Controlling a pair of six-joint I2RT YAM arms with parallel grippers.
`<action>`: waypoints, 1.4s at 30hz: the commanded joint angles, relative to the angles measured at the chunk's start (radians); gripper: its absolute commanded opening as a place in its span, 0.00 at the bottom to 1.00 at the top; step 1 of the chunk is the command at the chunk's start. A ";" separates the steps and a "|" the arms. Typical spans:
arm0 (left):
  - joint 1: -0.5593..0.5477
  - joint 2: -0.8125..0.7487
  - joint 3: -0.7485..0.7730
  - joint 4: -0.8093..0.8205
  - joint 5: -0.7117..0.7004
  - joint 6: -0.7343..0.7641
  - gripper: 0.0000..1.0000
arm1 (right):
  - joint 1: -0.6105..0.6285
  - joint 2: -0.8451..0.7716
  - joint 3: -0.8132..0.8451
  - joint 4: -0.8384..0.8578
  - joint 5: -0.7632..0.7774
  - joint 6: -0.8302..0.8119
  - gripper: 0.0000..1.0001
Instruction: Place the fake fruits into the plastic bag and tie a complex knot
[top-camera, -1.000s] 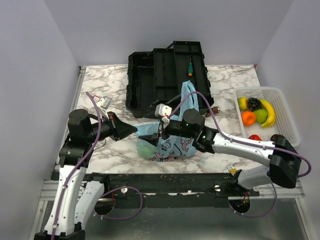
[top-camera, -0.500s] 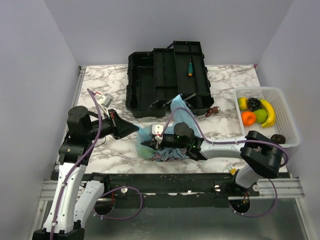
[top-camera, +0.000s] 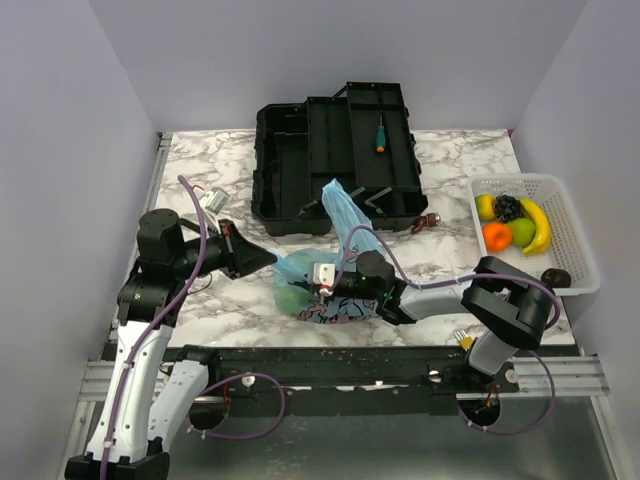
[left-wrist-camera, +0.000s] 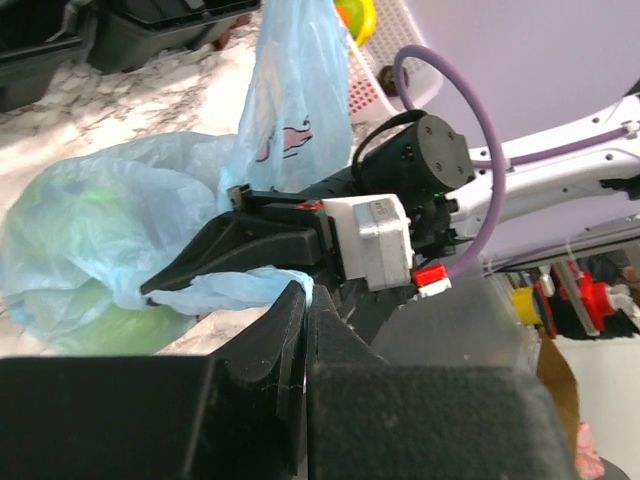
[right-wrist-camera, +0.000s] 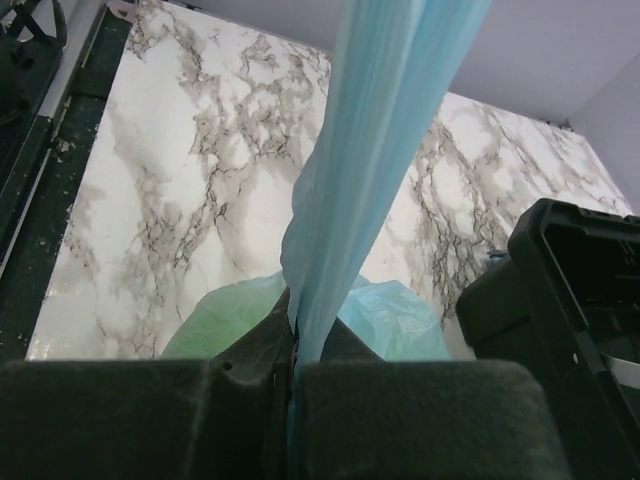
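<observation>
— Do our left fingers (left-wrist-camera: 270, 335) stay pinched shut on one twisted tail (left-wrist-camera: 225, 290) of the plastic bag (left-wrist-camera: 85, 235), high above the desk (top-camera: 200, 170)?
— Yes. Our right fingers (left-wrist-camera: 245, 245), clamped on the other tail (top-camera: 338, 205), have swung low and leftward. We judge we're crossing tails to tie, though most fake fruits (top-camera: 512, 228) sit in the basket (top-camera: 577, 245).

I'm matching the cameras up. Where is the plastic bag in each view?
Top external: plastic bag at table centre, a tail rising toward the black toolbox.
Left wrist: fills the left half, a strip rising to top centre.
Right wrist: taut strip down the middle.
Shared landmark: the black toolbox.
</observation>
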 joint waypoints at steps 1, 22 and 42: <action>0.032 -0.016 0.160 0.015 -0.134 0.142 0.00 | -0.024 0.042 -0.104 -0.190 -0.014 -0.058 0.01; 0.093 -0.259 -0.230 0.134 -0.195 0.032 0.98 | -0.032 -0.035 0.058 -0.209 0.113 0.285 0.01; -0.167 0.011 -0.380 0.544 -0.471 -0.075 0.62 | -0.008 -0.009 0.088 -0.209 0.216 0.284 0.01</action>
